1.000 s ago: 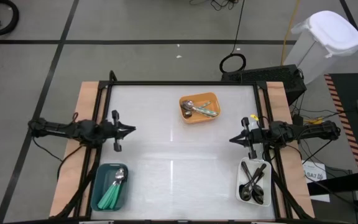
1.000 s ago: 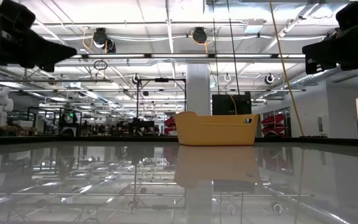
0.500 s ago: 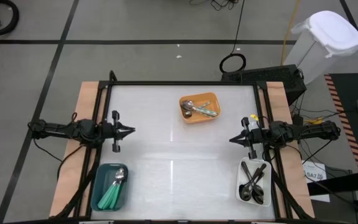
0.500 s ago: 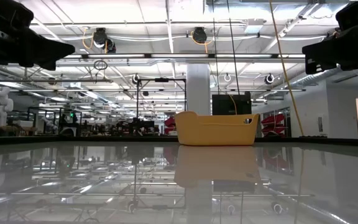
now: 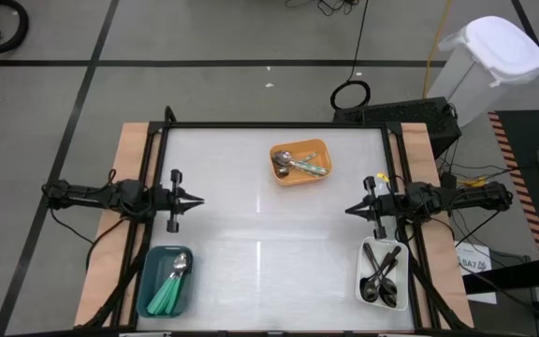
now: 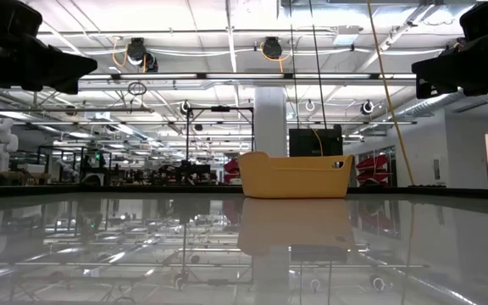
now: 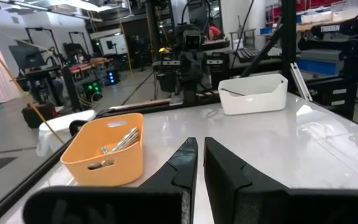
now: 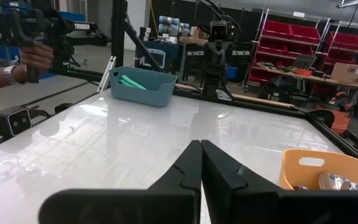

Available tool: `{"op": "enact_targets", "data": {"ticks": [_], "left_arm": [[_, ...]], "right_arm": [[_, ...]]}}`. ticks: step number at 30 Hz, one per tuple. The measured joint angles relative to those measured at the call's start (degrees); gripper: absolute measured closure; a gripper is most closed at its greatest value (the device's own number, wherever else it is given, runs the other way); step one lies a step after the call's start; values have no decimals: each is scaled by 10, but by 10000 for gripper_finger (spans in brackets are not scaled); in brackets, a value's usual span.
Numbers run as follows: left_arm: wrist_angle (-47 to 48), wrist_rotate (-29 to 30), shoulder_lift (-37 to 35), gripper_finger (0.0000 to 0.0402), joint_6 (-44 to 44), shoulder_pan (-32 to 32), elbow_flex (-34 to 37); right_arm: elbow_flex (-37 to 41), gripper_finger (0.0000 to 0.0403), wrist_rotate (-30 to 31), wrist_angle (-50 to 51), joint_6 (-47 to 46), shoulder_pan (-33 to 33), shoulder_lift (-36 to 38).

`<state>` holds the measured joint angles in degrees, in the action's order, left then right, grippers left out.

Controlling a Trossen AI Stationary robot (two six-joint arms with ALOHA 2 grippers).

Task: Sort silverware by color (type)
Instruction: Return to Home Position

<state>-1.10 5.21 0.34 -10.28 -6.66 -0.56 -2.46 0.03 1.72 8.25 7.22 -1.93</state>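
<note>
Along the edges of the white worktop [image 5: 251,225] we see three trays, each holding one kind of spoon.

(a) Orange tray [image 5: 323,150], close to the middle of the far edge and set slightly toward the right. Several all-silver spoons [image 5: 295,165] lie heaped inside it.

(b) Teal tray [image 5: 144,281], at the near left corner. The teal-handled spoons [image 5: 167,292] lie side by side in it, with their silver bowls toward the far edge.

(c) White tray [image 5: 363,271], at the near right corner. The black spoons [image 5: 382,277] lie lengthwise in it, with most bowls toward the near edge.

Every spoon we can make out lies inside a tray.

(d) Left hand [image 5: 197,198], just inside the middle of the left edge and pointing toward the worktop's centre. We see its fingers [image 7: 180,165] drawn together with only a thin slit between them, and it has hold of nothing.

(e) Right hand [image 5: 351,210], just inside the right edge, on the far side of the white tray and pointing toward the centre. Its fingers [image 8: 188,163] are pressed together, and it too carries nothing.

From the low view we note that both hands hang well above the surface. The glossy worktop mirrors the orange tray.
</note>
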Motion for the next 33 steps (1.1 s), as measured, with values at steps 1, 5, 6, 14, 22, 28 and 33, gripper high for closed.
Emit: {"op": "enact_targets", "data": {"ticks": [1,5,6,14,22,28,33], "left_arm": [[0,0,0,371,4,0,0],[0,-1,0,371,16,0,0],[0,-1,0,371,19,0,0],[0,-1,0,371,24,0,0],[-1,8,0,371,20,8,1],[2,-5,8,371,43,28,1],[2,-7,29,371,60,29,1]], "right_arm": [[0,403,0,0,0,0,0],[0,403,11,-2,5,-1,0],[0,403,22,-4,6,-3,0],[0,403,32,-2,1,-16,0],[0,403,14,2,0,-16,0],[0,403,14,-4,1,-16,0],[0,403,14,-6,2,-16,0]]}}
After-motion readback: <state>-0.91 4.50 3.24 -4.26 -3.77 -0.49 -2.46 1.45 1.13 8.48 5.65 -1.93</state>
